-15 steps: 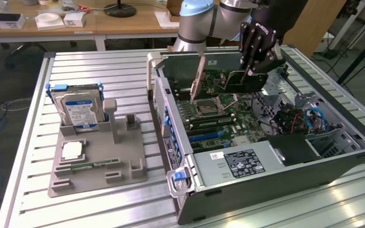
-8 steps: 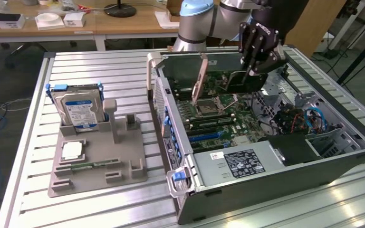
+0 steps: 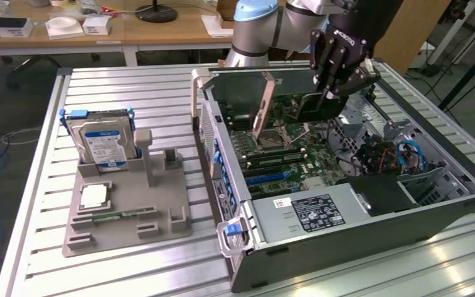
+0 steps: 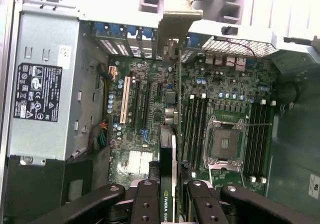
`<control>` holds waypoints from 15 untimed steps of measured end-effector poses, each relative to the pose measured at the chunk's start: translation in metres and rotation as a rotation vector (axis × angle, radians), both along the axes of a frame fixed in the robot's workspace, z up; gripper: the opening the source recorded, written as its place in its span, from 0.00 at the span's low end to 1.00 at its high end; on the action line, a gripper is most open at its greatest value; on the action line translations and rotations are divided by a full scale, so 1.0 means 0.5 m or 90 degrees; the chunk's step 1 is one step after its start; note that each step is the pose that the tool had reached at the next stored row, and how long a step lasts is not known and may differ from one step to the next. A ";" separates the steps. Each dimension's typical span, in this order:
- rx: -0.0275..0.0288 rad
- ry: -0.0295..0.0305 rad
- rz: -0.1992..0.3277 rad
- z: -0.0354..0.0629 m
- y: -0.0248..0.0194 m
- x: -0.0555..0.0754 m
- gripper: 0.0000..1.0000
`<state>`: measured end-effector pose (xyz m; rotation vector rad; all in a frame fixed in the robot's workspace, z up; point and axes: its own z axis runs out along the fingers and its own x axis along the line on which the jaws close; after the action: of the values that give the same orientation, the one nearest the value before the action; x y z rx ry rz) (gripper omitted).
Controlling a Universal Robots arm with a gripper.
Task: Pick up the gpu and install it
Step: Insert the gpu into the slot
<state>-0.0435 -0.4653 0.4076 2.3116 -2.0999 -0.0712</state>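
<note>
Since the claw (image 3: 330, 86) is partly closed and clamped on the top edge of the gpu (image 3: 308, 106), the card hangs edge-down over the motherboard (image 3: 295, 158). That's toward the far end of the open computer case (image 3: 435, 213). Its silver bracket (image 4: 177, 19) faces the case's slotted back wall. Can't tell if it's touching a slot. Looks light and stiff but fragile, so I'd pinch the bare board edges, not the components. The hard drive (image 3: 104, 145) sits on the table (image 3: 138, 86), at the exterior view's left.
</note>
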 end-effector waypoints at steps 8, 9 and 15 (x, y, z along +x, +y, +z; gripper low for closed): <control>0.0000 0.0000 0.024 0.000 0.0000 0.001 0.26; 0.0000 0.0000 0.023 0.000 0.0000 0.001 0.26; 0.0001 -0.0001 -0.009 -0.002 0.0003 0.001 0.26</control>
<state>-0.0428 -0.4651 0.4066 2.2965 -2.1172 -0.0716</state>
